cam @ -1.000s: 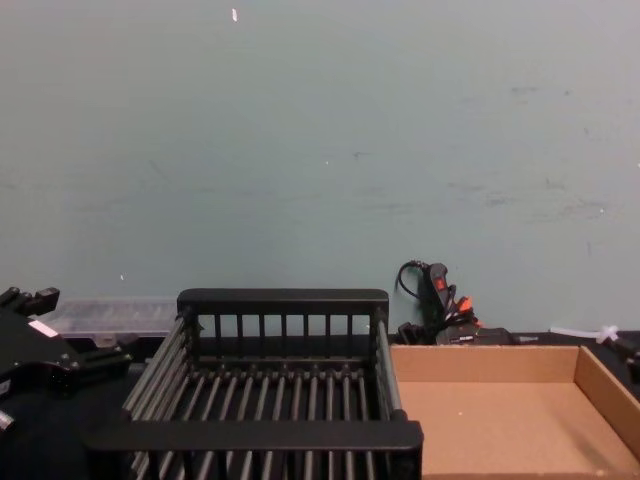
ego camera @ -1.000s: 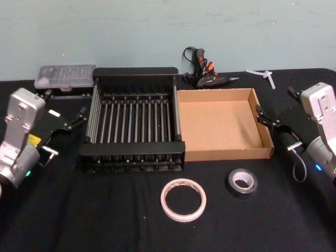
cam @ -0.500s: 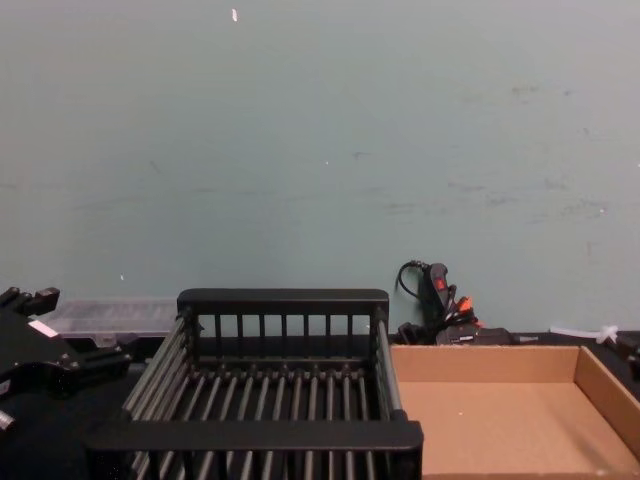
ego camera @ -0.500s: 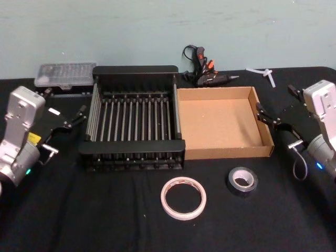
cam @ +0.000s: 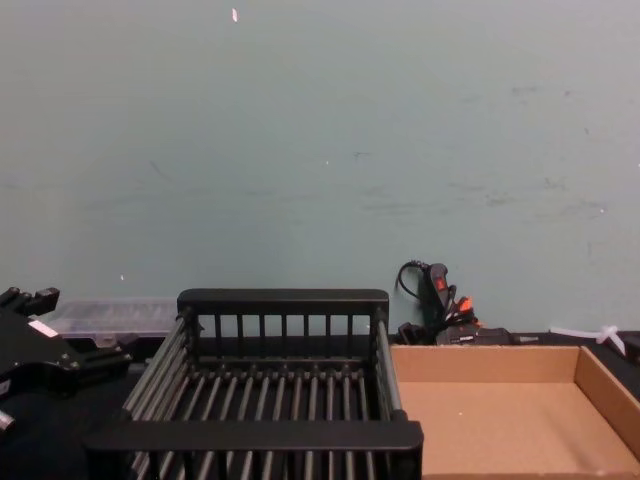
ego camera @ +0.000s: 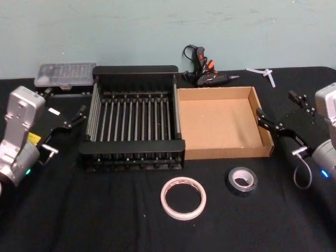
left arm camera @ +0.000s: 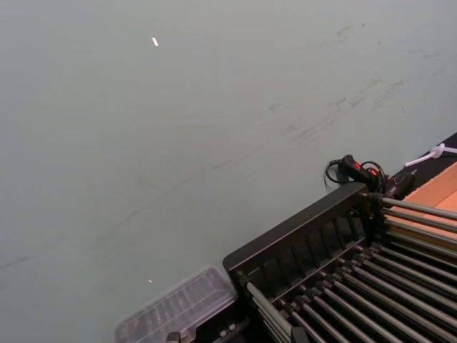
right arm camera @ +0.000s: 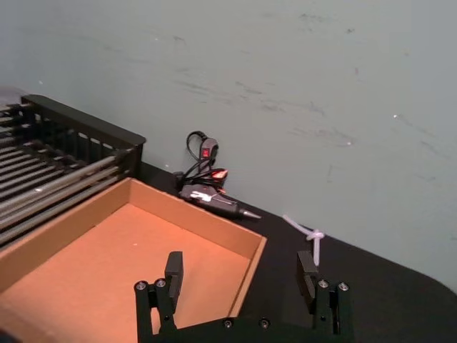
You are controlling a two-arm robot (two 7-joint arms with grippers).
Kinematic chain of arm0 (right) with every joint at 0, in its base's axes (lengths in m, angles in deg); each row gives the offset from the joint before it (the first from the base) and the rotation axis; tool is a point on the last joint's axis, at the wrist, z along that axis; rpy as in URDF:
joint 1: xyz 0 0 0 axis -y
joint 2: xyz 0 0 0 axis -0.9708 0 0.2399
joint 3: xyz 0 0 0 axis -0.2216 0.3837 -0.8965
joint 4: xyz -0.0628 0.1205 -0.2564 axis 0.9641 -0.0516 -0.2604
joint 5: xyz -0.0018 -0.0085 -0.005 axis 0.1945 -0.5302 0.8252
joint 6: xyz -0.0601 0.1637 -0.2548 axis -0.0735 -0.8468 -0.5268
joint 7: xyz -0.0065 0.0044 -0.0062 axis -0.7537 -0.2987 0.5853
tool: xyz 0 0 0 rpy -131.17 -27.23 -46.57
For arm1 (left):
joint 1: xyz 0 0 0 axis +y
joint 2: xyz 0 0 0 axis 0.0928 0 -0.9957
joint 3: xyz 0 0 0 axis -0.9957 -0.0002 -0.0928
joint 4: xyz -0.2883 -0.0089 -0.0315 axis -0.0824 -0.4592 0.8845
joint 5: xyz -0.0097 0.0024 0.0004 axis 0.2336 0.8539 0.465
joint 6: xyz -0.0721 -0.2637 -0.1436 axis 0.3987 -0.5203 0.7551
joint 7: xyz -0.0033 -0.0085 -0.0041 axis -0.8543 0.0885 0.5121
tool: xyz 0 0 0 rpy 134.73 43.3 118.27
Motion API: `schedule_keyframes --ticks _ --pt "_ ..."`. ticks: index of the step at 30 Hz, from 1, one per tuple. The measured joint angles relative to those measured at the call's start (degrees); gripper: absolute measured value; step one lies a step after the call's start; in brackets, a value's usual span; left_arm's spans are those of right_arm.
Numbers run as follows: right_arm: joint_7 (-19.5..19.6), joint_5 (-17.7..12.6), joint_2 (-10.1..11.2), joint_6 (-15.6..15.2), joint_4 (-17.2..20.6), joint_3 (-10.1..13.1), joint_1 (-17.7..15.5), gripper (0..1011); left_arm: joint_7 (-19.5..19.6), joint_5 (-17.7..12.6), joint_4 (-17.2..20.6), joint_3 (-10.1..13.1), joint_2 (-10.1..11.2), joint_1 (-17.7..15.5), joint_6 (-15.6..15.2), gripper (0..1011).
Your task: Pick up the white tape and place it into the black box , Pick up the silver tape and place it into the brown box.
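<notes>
The white tape [ego camera: 183, 198] lies flat on the black cloth in front of the black box [ego camera: 131, 146]. To its right, the silver tape [ego camera: 242, 181] rests in front of the brown box [ego camera: 226, 153]. Both boxes stand side by side with nothing in them. My right gripper [ego camera: 282, 109] hovers open just right of the brown box [right arm camera: 193, 211], with nothing between its fingertips [right arm camera: 173, 270]. At the far left, beside the black box [cam: 283, 300], my left gripper [ego camera: 64, 103] is held open and holds nothing.
A clear plastic case [ego camera: 65, 76] sits behind the black box at the left. A glue gun [ego camera: 205, 73] with its cord lies behind the brown box, and a white plastic piece [ego camera: 265, 74] at the back right. A pale green wall closes the back.
My right arm has moved a little, still just right of the brown box. The left arm and both tapes have stayed where they were.
</notes>
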Motion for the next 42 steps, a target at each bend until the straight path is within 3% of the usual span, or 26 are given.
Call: schedule_keyframes --ticks 8,22,42 --pt "-1.5 -2.5 0.5 -2.7 5.8 2.1 -5.1 1002 0.0 0.0 0.0 0.0 0.0 0.0 0.0 1001" --pt "-3.6 -5.5 0.9 -8.8 12.7 4.1 -11.7 1002 0.0 0.0 0.0 0.0 0.0 0.0 0.0 1001" --pt "-5.8 -5.8 1.4 -16.7 16.4 6.6 -17.2 1003 0.0 0.0 0.0 0.0 0.0 0.0 0.0 1001"
